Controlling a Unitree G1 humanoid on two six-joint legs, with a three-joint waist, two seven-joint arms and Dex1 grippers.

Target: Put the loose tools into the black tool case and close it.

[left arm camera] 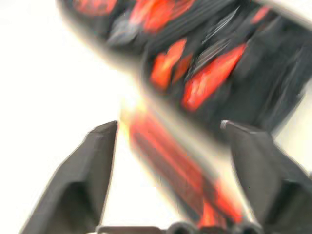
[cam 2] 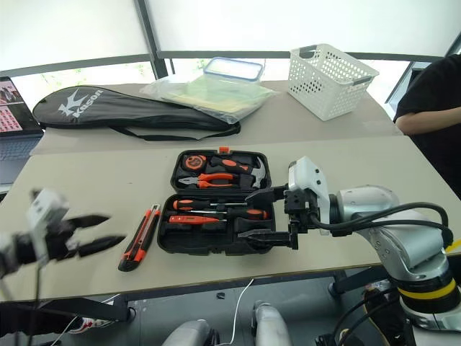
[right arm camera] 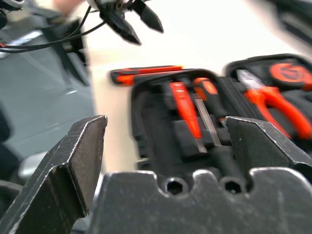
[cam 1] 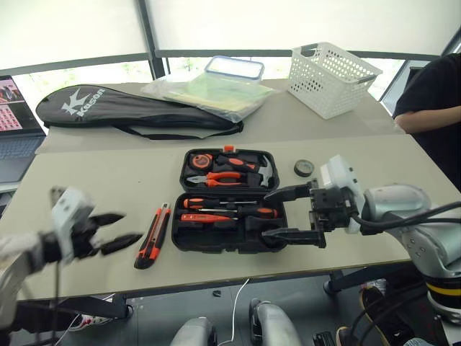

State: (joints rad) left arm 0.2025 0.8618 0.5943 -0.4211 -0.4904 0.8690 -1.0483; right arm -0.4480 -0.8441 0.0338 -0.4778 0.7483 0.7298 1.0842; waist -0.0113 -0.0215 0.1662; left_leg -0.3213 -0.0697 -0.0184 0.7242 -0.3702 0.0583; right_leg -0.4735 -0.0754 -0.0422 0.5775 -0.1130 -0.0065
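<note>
Both tools empty, case still open, knife and tape roll left out on the desk

The left tool (cam 1: pixel 115 231) hangs with its fingers spread wide and nothing in them, near the utility knife (cam 1: pixel 152 236), which lies flat on the desk (cam 1: pixel 94 187) just beside the case's left edge. The right tool (cam 1: pixel 292 213) is also spread wide and empty, over the right end of the black tool case (cam 1: pixel 227 202). The knife looks light, stiff and smooth-sided; a grip across the middle of its long body should hold it best. The small tape roll (cam 1: pixel 303 168) sits on the desk, right of the case. The case lies open: screwdrivers (cam 1: pixel 229 213) fill the near half, pliers (cam 1: pixel 215 177) and a hammer (cam 1: pixel 263 173) the far half.
</note>
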